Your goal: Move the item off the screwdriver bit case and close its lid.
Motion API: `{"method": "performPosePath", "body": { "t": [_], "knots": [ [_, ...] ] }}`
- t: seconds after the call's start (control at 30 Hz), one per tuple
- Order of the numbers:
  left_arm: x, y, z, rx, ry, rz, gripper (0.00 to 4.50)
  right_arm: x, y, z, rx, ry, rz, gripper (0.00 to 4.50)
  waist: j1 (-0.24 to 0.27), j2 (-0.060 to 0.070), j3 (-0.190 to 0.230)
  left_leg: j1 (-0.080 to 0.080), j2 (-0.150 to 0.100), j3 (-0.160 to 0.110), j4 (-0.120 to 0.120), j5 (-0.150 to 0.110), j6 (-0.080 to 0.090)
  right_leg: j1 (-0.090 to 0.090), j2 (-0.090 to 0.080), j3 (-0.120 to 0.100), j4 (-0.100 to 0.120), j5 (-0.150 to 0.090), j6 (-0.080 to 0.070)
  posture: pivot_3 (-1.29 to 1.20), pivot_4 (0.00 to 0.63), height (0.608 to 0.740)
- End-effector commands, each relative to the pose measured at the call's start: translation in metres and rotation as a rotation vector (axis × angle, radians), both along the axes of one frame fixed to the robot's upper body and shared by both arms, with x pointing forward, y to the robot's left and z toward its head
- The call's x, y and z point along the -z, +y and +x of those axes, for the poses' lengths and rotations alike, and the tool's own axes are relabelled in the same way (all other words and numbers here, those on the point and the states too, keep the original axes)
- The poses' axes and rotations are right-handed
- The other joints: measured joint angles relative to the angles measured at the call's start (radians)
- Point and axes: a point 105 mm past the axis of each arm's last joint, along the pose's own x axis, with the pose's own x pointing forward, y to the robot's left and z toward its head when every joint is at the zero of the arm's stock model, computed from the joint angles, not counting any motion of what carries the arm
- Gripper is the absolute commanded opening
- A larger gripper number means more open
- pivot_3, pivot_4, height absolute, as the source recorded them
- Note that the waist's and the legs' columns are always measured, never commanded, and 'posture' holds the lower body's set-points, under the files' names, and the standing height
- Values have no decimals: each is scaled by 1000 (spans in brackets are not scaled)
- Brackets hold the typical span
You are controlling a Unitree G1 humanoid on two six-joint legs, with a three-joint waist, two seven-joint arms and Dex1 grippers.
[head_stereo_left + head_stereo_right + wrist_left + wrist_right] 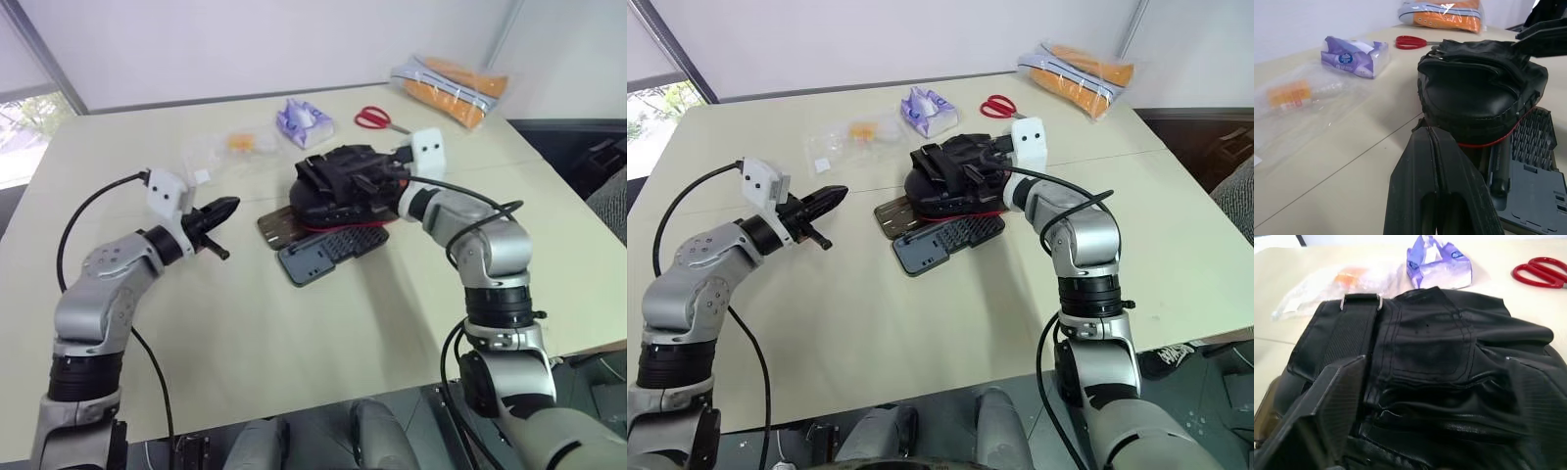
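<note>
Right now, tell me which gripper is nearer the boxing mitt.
Right. The right gripper is at the boxing mitt, jaws open against its right side; the left gripper hangs shut, apart from it over bare table.

Arm assemblies: silver-grey housings with black joint rings.
Each wrist carries a white camera block; a black cable loops along each arm. Left gripper [217, 211] and right gripper [991, 157] have black tapered fingers.

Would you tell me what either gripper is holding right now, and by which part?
Nothing is held. The left gripper is shut in the air; the right gripper is open at the mitt.
</note>
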Motion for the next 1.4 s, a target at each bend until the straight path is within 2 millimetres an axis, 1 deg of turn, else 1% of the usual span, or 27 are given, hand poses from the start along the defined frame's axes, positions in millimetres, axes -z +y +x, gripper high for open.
{"method": "performPosePath", "body": {
  "t": [0.03,0.33,0.47,0.57,0.67,0.73,0.8,0.83,1.03,1.13,1.23,1.27,1.3,1.37,1.4],
  "knots": [
    [-12,0,-4,0,-55,3,0,-15,-1,4,-1,-53,-17,4465,0,0,0,0,0,0,0,0,0,0,0,0,0,0,0,0,150,740],
    [-13,-1,-6,-5,-61,-2,0,23,-18,24,73,98,-7,4465,0,0,0,0,0,0,0,0,0,0,0,0,0,0,0,0,150,740],
    [-13,-1,-7,-9,-64,-4,0,41,-23,26,82,163,-18,4465,0,0,-1,1,0,0,1,0,0,1,0,0,0,0,0,0,150,740],
    [-13,0,-7,-16,-66,-5,0,49,-23,24,75,185,-20,3667,1,0,-1,2,0,0,2,0,0,3,0,0,0,0,0,0,150,740],
    [-13,0,-7,-21,-66,-6,0,50,-20,23,61,184,-27,2307,0,0,-2,3,0,0,2,0,0,4,0,0,1,0,0,0,150,740],
    [-13,0,-7,-25,-67,-7,0,50,-19,22,53,181,-32,1219,0,0,-2,3,0,0,2,0,0,4,0,0,1,0,0,0,150,740],
    [-14,1,-7,-28,-70,-8,0,50,-18,21,49,179,-36,259,0,0,-2,3,0,0,2,0,0,4,0,0,1,0,0,0,150,740],
    [-14,1,-7,-30,-70,-9,0,50,-18,21,47,178,-38,38,0,0,-2,3,0,0,1,0,0,4,0,0,1,0,0,0,150,740],
    [-14,1,-7,-33,-73,-11,0,49,-15,19,29,173,-57,38,0,0,-2,3,0,0,1,0,0,4,0,0,1,0,0,0,150,740],
    [-14,1,-6,-34,-74,-13,0,39,-16,20,43,119,-62,38,0,0,-2,3,0,0,1,0,0,4,0,0,1,0,0,0,150,740],
    [-15,1,-6,-33,-76,-13,0,9,-26,23,115,-18,-49,38,0,0,-2,3,0,0,1,0,0,3,0,0,1,0,0,0,150,740],
    [-15,1,-5,-33,-76,-13,0,1,-29,24,138,-46,-39,38,0,0,-2,3,0,0,1,0,0,3,0,0,1,0,0,0,150,740],
    [-15,1,-5,-33,-77,-13,0,-11,-36,24,178,-95,-36,38,1,0,-2,2,0,0,1,0,0,3,0,0,1,0,0,0,150,740],
    [-14,0,-6,-32,-76,-14,0,-29,-49,21,248,-169,-23,38,3,0,-2,0,0,0,1,0,0,1,0,0,1,0,0,0,150,740],
    [-14,0,-6,-32,-76,-14,0,-35,-53,20,273,-191,-18,38,4,0,-1,0,0,0,2,0,0,1,0,0,1,0,0,0,150,740]
  ]
}}
